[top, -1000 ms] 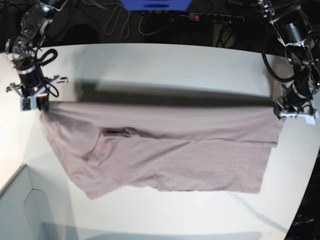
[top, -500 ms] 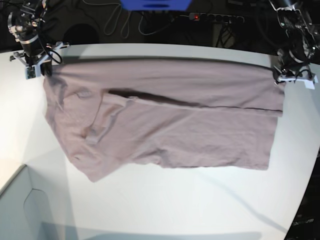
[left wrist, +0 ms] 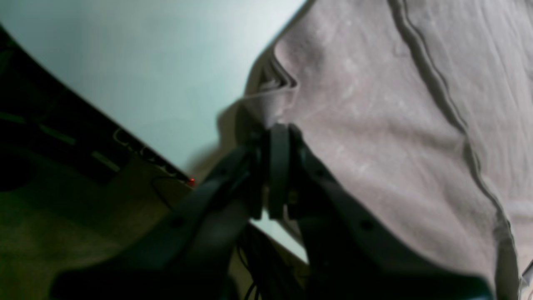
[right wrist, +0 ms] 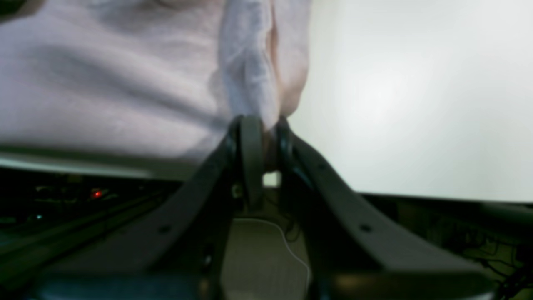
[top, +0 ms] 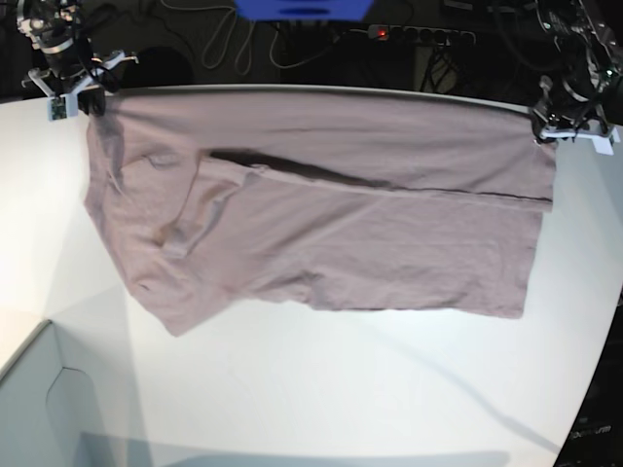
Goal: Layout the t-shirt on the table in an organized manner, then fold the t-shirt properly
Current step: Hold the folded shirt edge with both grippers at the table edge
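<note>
Two claws hold the t-shirt (top: 321, 214) by its far corners. The left gripper (top: 566, 125), at the far right of the base view, is clamped on the fabric; its wrist camera shows both dark jaws pressed together around a bunched fold of pink cloth. The right gripper (top: 76, 95), at the far left, is likewise pinched shut on the shirt, with a narrow pleat of material rising from between its jaws in its own wrist view.

Between the two claws the shirt's far edge runs taut and nearly straight along the far side of the table (top: 311, 389). From that line the garment spreads toward the near side, lying partly doubled: an upper layer ends in a long horizontal fold line across the middle, and a lower layer reaches further toward the viewer. A sleeve area bulges at the left, and the near-left corner hangs lowest. Whether the far edge is touching the tabletop or raised just above it is hard to judge. A pale box corner (top: 39, 409) sits at the near left.
</note>
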Action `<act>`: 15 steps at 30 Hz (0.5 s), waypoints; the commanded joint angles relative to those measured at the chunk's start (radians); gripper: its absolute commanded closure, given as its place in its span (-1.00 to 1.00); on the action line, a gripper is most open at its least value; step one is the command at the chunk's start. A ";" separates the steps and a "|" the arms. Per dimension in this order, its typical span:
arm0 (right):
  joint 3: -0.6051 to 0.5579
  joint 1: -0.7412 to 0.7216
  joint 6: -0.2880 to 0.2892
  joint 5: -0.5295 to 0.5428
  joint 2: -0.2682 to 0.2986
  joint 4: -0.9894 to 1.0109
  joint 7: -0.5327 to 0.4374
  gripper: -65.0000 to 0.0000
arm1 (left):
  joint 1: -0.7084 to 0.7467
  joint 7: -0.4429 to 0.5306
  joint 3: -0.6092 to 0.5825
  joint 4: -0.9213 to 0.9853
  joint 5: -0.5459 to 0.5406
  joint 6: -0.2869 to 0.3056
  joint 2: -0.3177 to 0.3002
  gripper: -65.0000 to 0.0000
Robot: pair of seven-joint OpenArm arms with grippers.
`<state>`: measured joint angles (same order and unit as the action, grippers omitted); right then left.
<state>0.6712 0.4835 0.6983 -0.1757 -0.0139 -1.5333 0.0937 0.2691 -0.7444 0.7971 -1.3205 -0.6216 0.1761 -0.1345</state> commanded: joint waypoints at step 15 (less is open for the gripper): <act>0.005 0.005 0.000 0.014 0.005 0.023 -0.022 0.39 | 0.020 -0.105 0.006 -0.020 -0.005 0.130 -0.040 0.68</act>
<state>0.6712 0.4828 0.6983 -0.1761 -0.0166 -1.4940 0.0933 0.2905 -0.8501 0.8017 -1.3239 -0.6167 0.2985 -0.1635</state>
